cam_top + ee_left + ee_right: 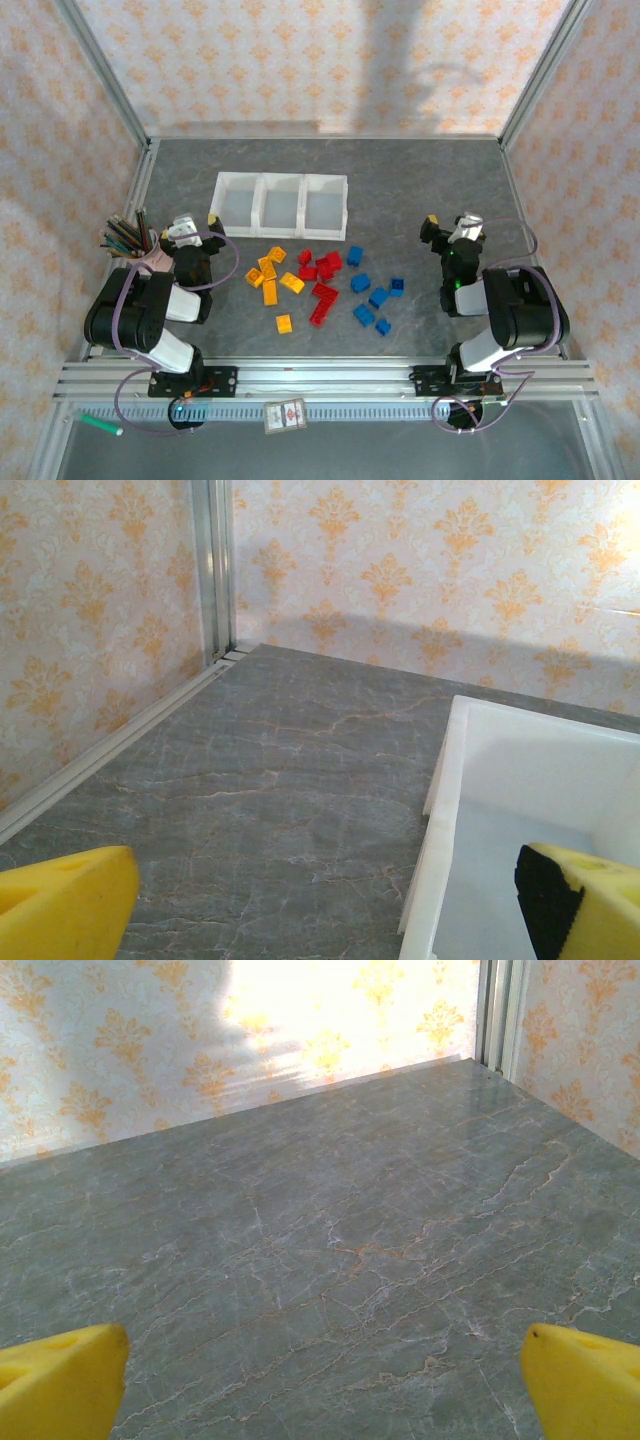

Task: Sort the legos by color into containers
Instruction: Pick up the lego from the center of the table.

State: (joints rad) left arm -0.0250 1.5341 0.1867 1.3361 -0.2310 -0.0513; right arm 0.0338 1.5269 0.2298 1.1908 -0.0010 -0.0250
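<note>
With your left gripper (190, 228) and right gripper (452, 228) both spread wide and empty, the legos (322, 270) lie between them, just nearer than the containers (282, 178), yellow ones (270, 272) closest to the left gripper.

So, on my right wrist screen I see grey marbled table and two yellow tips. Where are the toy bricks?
Observer: From above, the legos lie loose in the middle of the table, roughly grouped: yellow-orange on the left, red in the middle, blue on the right.
Operator: And the boxes for them?
Observer: The containers, one white tray with three compartments, stand just behind the bricks. All three compartments look empty.
Operator: Is the other pincer holding anything?
Observer: No. The left pincer is open and holds nothing, near the tray's left end.
</note>
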